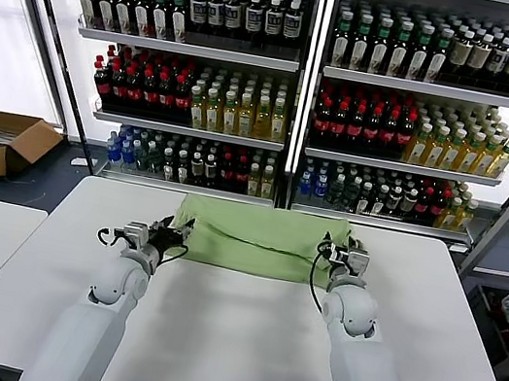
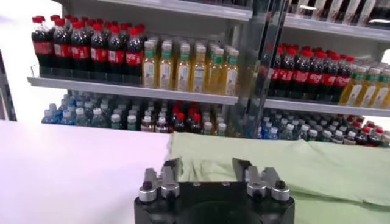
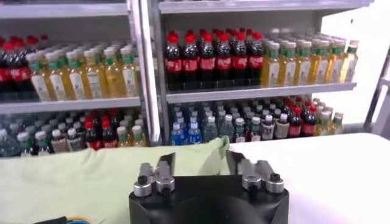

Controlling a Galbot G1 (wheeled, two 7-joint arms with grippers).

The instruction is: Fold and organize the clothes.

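**Head view: both hands at the folded shirt**

I see the light green polo shirt (image 1: 261, 239) lying folded at the far middle of the white tabletop (image 1: 239, 336). My left hand (image 1: 175, 228) sits spread at its left edge; my right hand (image 1: 341, 246), also spread, at its right edge.

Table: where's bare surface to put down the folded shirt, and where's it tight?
Free: the near half of the white table, between the two arms, and the strips outside each arm. Crowded: the far edge, where the green polo shirt lies with the left gripper at one end and the right gripper at the other, both open.
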